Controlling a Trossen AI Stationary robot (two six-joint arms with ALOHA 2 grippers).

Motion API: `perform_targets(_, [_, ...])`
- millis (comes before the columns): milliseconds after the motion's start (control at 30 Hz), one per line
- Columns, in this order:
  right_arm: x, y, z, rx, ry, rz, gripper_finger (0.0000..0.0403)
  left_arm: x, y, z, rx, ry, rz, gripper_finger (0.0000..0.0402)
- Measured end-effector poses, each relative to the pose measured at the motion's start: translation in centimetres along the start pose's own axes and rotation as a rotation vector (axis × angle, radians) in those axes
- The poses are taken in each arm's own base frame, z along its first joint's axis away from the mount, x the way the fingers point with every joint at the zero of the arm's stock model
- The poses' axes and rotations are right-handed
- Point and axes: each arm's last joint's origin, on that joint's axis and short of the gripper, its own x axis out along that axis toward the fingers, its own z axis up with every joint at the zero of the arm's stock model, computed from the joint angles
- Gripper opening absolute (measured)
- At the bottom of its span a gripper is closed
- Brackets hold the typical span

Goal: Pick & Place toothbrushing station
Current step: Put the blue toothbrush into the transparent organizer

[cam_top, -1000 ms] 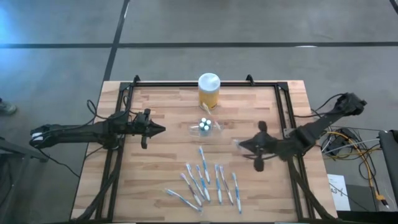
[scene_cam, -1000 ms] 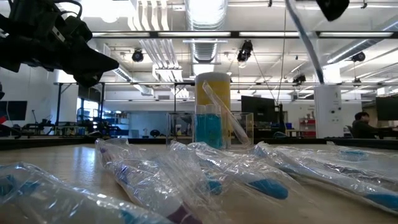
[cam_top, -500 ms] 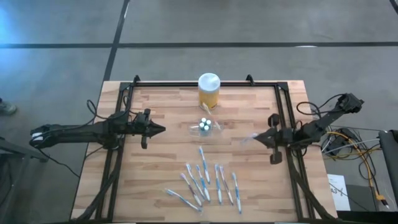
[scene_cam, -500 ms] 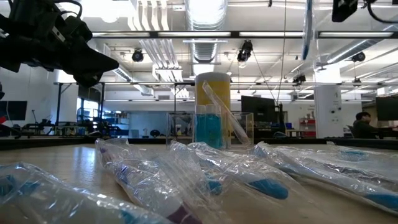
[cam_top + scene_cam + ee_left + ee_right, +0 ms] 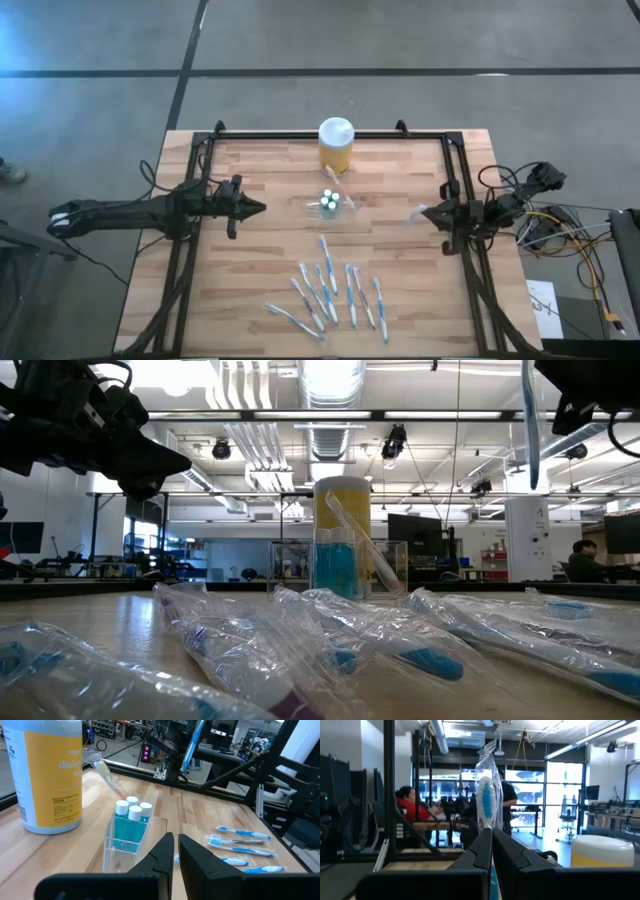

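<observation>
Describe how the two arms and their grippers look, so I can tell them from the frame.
Both arms are slim, dark, jointed links with black cables along them. The left gripper and right gripper each end in two flat, dark, tapering fingers. No markings are readable.

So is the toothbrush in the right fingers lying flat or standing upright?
Upright. The wrapped toothbrush sticks straight up from the shut right gripper in its wrist view, and the low view shows it hanging vertically, clear of the table.

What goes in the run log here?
right gripper: shut on wrapped toothbrush, raised | left gripper: shut, facing clear holder
</observation>
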Motion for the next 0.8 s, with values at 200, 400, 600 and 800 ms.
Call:
perform_targets(200, [-0.71, -0.39, -0.97, 0.016, 0.008, -0.018, 0.0008, 0.0, 0.0, 0.0, 0.0, 0.0, 0.0, 0.003])
perform_targets(400, [-0.72, -0.39, -1.02, 0.02, 0.012, -0.021, 0.0008, 0.0, 0.0, 0.0, 0.0, 0.0, 0.0, 0.003])
perform_targets(600, [-0.71, -0.39, -0.99, 0.029, 0.01, -0.021, 0.0008, 0.0, 0.0, 0.0, 0.001, 0.0, 0.001, 0.003])
perform_targets(800, [-0.55, -0.41, -0.75, 0.054, -0.012, -0.031, 0.0008, 0.0, 0.02, 0.0, 0.004, -0.001, 0.008, 0.003])
